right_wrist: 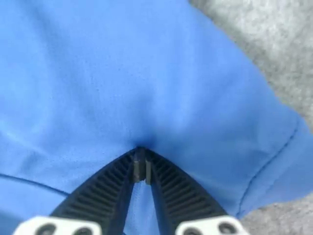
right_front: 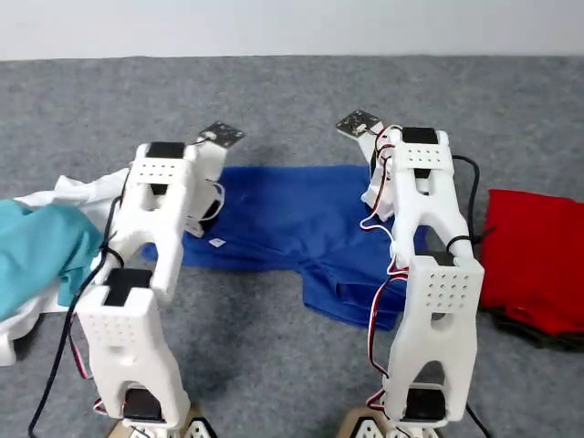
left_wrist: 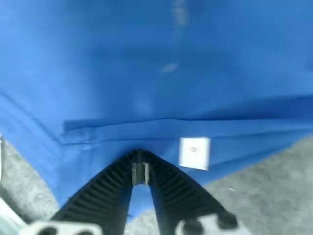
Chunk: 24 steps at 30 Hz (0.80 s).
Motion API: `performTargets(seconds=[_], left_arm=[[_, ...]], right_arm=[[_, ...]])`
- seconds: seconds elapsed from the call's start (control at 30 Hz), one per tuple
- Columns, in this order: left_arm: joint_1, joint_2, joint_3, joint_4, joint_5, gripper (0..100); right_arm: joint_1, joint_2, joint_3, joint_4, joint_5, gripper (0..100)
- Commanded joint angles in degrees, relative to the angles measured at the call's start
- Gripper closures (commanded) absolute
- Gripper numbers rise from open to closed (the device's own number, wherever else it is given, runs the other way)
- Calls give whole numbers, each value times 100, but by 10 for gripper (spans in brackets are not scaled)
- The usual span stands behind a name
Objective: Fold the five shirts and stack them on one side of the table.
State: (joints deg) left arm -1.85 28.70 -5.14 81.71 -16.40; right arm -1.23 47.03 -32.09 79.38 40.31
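blue shirt (right_front: 292, 214), hem under left gripper (left_wrist: 140, 167), body under right gripper (right_wrist: 141, 165)

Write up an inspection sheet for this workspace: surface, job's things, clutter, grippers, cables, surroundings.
Surface: grey felt-like table covering.
Job's things: blue cotton shirt spread flat in the middle, with a small white tag near its edge; folded red fabric shirt on the side of the right arm, with a dark fabric edge under it; crumpled teal fabric shirt lying on a white fabric shirt on the side of the left arm.
Clutter: nothing seen.
Grippers: left gripper and right gripper are both down on the blue shirt, jaws shut and empty.
Cables: red, white and black wires along the right arm; black cable beside the left arm.
Surroundings: plain pale wall behind the table.
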Motion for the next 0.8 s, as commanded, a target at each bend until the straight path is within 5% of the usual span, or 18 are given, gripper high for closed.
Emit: performTargets(seconds=[0.0, 0.47, 0.77], left_arm=[[-211, 44, -57, -62, -26, 994], [-844, -1178, -48, 1618, -897, 995], [-264, -1670, -31, 800, -290, 995]], right_arm=[[171, -40, -308, -154, 62, 988], [171, -31, -308, -180, 70, 989], [163, -31, -308, -154, 70, 989]])
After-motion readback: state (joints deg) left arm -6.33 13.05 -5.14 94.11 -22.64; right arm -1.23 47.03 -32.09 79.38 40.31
